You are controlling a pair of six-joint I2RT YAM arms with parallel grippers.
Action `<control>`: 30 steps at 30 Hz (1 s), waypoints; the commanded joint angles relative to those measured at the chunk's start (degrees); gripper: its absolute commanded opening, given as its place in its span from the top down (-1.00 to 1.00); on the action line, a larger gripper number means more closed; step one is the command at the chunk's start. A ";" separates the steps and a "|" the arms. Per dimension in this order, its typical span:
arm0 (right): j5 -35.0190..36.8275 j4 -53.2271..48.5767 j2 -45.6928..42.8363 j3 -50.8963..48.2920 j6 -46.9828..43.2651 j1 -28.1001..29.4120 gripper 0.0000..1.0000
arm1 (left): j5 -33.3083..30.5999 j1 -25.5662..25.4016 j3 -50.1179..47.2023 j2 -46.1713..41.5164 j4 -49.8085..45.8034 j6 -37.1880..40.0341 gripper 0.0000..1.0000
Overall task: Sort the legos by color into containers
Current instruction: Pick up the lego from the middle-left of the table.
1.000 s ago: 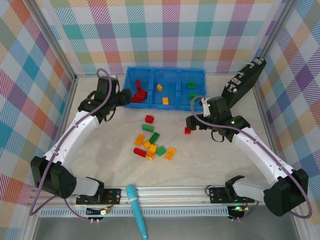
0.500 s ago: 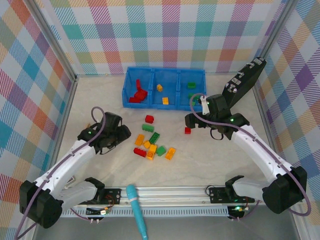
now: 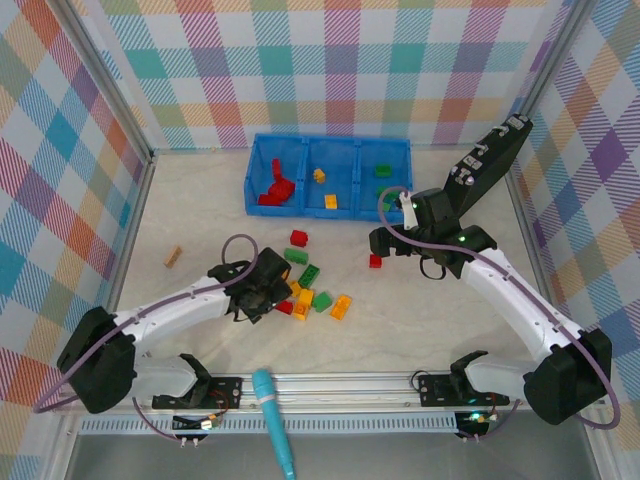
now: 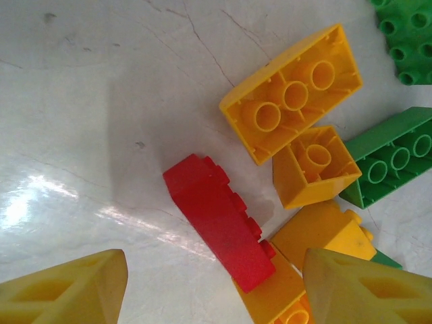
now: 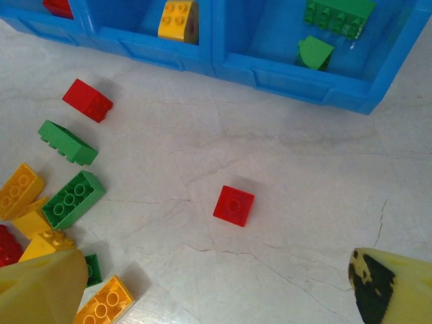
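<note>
Pale marbled tabletop, checked walls: the blue bin point(image 3: 330, 211) at the far side holds red, yellow-orange and green bricks in separate compartments, and the loose legos point(image 3: 306, 290) lie clustered mid-table. My left gripper point(image 4: 214, 264) hangs low over that cluster, jaws apart and empty, straddling a long red brick point(image 4: 219, 223), which I judge the intended pick. My right gripper point(image 5: 216, 283) stands wide apart, empty, near a lone red square brick point(image 5: 234, 205). Overhead, the arm masks the left jaws, but the left wrist view confirms the gap and shows orange neighbours point(image 4: 291, 94) crowding that brick, a risk to a clean grasp.
</note>
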 commanded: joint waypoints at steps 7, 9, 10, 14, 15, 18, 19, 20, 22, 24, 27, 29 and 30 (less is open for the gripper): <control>-1.93 -0.58 -0.55 -0.26 -0.80 -0.22 -0.98 | -0.67 -2.55 -3.35 4.86 7.52 -7.98 -0.29; -1.65 -1.09 -0.72 0.09 -0.97 -0.22 -0.98 | -0.60 -2.56 -4.92 4.44 8.95 -9.68 -0.24; -1.56 -1.20 -0.85 0.11 -1.06 -0.22 -0.98 | -0.56 -2.57 -5.15 4.52 8.97 -9.86 -0.23; -1.34 -1.20 -1.16 -0.26 -1.00 -0.22 -0.98 | 0.08 -2.52 -5.50 6.12 9.61 -9.60 -0.22; -1.46 -1.12 -1.03 -0.34 -1.00 -0.22 -0.98 | 0.38 -2.50 -5.80 6.64 10.32 -9.75 -0.19; -1.90 -1.09 -0.49 -0.29 -0.92 -0.22 -0.98 | 1.44 -2.67 -6.77 8.16 13.04 -10.55 0.09; -1.99 -1.39 -0.25 -0.06 -0.94 -0.22 -0.98 | 1.64 -2.85 -6.79 8.51 13.18 -10.58 0.14; -1.92 -1.78 -0.02 0.26 -0.90 -0.22 -0.98 | 1.64 -3.12 -6.86 8.74 13.11 -10.73 0.18; -1.50 -2.22 0.15 0.60 -1.12 -0.22 -0.98 | 1.77 -3.41 -7.22 8.84 13.26 -10.92 0.23; -1.10 -2.34 0.07 0.83 -1.21 -0.22 -0.98 | 2.05 -3.38 -7.73 8.84 13.22 -10.68 0.33; -0.72 -2.44 0.23 0.83 -1.26 -0.22 -0.98 | 3.85 -3.34 -7.52 9.35 12.43 -8.65 0.57; -0.42 -3.73 0.66 1.60 -1.34 -0.22 -0.98 | 5.77 -3.30 -6.34 9.54 10.27 -6.70 0.65; -0.16 -4.41 0.68 1.99 -1.37 -0.25 -0.99 | 6.28 -3.32 -5.12 9.25 8.04 -5.25 0.67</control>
